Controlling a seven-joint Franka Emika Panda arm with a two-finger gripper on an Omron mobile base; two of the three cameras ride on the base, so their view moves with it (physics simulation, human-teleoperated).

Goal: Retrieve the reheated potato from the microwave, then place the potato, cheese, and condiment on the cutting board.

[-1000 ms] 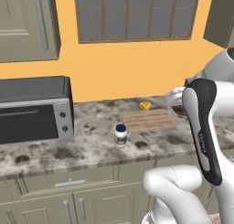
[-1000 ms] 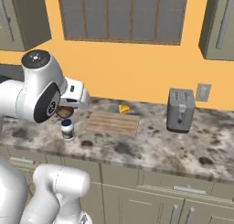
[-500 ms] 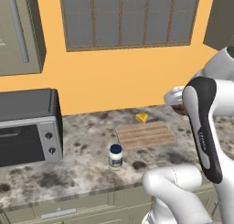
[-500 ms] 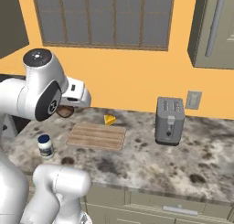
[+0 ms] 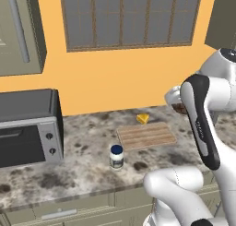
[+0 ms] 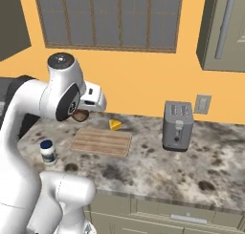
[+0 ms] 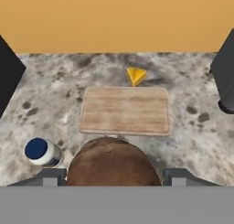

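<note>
above the counter's front edge (image 7: pixel 114 173), hand (image 7: pixel 114 177) grips potato (image 7: pixel 113 161).

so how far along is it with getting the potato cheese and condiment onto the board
Done: the potato is out of the microwave, gripped in the gripper above the counter, short of the cutting board. In hand: carrying it to the board, which is bare. Left: set the potato down, then move the cheese, lying on the counter just beyond the board, and the condiment jar, standing on the counter beside it.

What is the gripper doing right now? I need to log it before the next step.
Gripper: shut on the potato, carried above the counter near the cutting board.
</note>
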